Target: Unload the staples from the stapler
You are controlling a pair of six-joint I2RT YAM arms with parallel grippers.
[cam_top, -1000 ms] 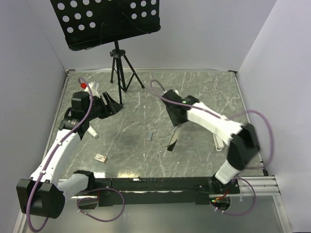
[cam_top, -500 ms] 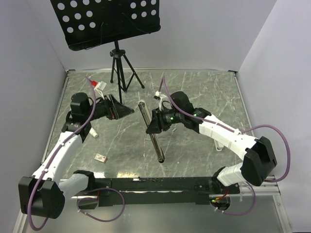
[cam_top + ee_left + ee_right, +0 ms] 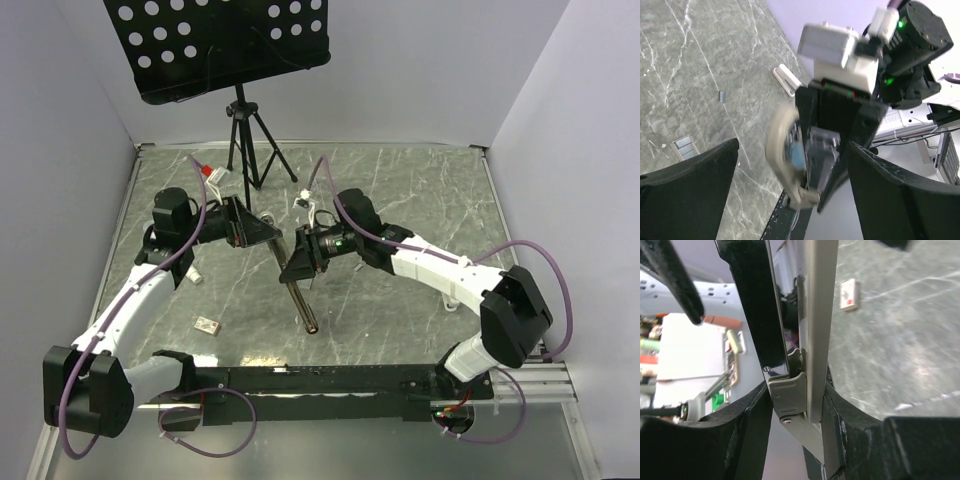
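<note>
Grey stapler [image 3: 302,308] sits clamped in the right end effector [image 3: 293,268], held up, I think, so the wide-apart left end effector [image 3: 268,230] can reach it.

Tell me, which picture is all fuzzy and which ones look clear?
Left wrist view: the stapler in the middle is smeared by motion blur, the marble table crisp. Right wrist view: the stapler is sharp up close, the table behind soft. Top external view: clear and evenly lit.
</note>
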